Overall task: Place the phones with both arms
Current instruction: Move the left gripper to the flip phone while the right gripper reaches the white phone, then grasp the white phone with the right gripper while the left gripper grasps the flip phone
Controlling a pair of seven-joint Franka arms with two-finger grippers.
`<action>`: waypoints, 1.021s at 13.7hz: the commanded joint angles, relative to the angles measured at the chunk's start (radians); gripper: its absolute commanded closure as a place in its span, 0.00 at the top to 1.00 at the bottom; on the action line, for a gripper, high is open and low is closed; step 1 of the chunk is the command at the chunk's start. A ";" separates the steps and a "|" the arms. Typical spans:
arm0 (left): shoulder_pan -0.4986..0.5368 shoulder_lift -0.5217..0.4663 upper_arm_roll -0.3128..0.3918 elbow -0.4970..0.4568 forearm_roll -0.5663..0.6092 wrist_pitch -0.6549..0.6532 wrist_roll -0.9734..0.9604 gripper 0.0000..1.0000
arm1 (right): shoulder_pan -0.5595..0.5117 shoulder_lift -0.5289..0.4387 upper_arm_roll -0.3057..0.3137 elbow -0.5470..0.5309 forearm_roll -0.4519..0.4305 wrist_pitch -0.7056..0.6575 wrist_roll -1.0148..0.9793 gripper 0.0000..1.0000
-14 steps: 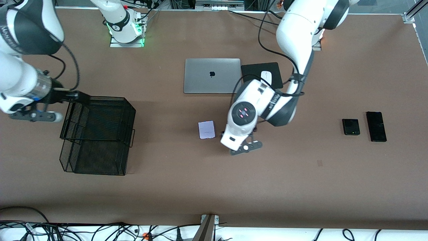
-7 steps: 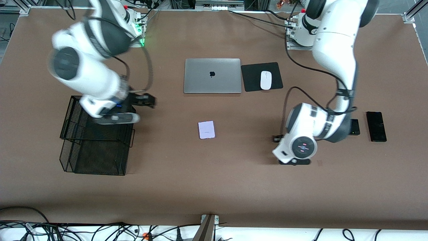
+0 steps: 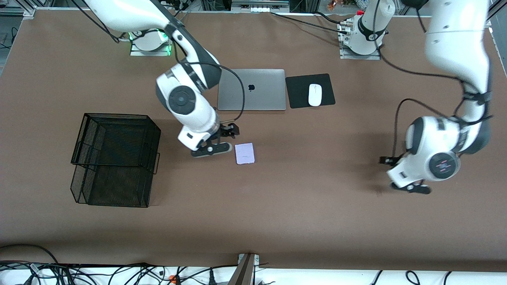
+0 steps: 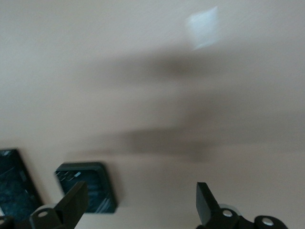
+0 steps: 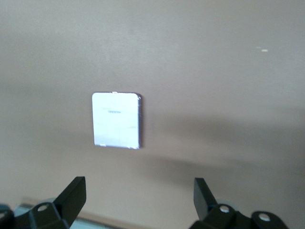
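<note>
The pale lilac phone (image 3: 244, 153) lies flat mid-table, and also shows in the right wrist view (image 5: 116, 120). My right gripper (image 3: 229, 130) hangs over the table just beside it, on the side toward the basket. It is open and empty (image 5: 138, 196). The small black phone (image 4: 88, 186) and the longer black slab (image 4: 14, 177) lie side by side in the left wrist view. In the front view the left arm hides both. My left gripper (image 3: 386, 160) hovers open and empty (image 4: 141, 200) beside the small black phone. A small shiny patch on the table shows farther off in that view.
A black wire basket (image 3: 115, 158) stands toward the right arm's end of the table. A shut grey laptop (image 3: 251, 90) lies near the bases. Beside it a white mouse (image 3: 315, 95) rests on a black pad (image 3: 297, 93).
The right arm swung from the basket to beside the lilac phone. The left arm swung away from the lilac phone to over the two black phones. Both grippers stayed open.
</note>
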 commanded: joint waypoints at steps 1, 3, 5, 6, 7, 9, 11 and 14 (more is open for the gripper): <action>0.046 -0.128 -0.019 -0.218 0.022 0.140 0.017 1.00 | 0.037 0.065 -0.009 0.017 -0.021 0.084 0.050 1.00; 0.081 -0.174 -0.020 -0.360 0.021 0.311 0.016 1.00 | 0.057 0.103 -0.009 0.018 -0.058 0.148 0.086 1.00; 0.130 -0.190 -0.025 -0.442 0.022 0.431 0.019 1.00 | 0.072 0.140 -0.010 0.023 -0.115 0.191 0.137 1.00; 0.139 -0.188 -0.025 -0.460 0.021 0.465 0.046 1.00 | 0.082 0.157 -0.013 0.026 -0.141 0.214 0.158 1.00; 0.162 -0.188 -0.025 -0.474 0.021 0.488 0.080 1.00 | 0.089 0.169 -0.020 0.032 -0.161 0.234 0.166 1.00; 0.202 -0.183 -0.028 -0.487 0.021 0.531 0.094 1.00 | 0.111 0.186 -0.044 0.037 -0.202 0.265 0.168 1.00; 0.224 -0.170 -0.028 -0.479 0.005 0.541 0.094 1.00 | 0.134 0.193 -0.064 0.037 -0.235 0.279 0.169 1.00; 0.239 -0.138 -0.029 -0.476 -0.073 0.608 0.089 1.00 | 0.169 0.211 -0.101 0.055 -0.247 0.299 0.221 1.00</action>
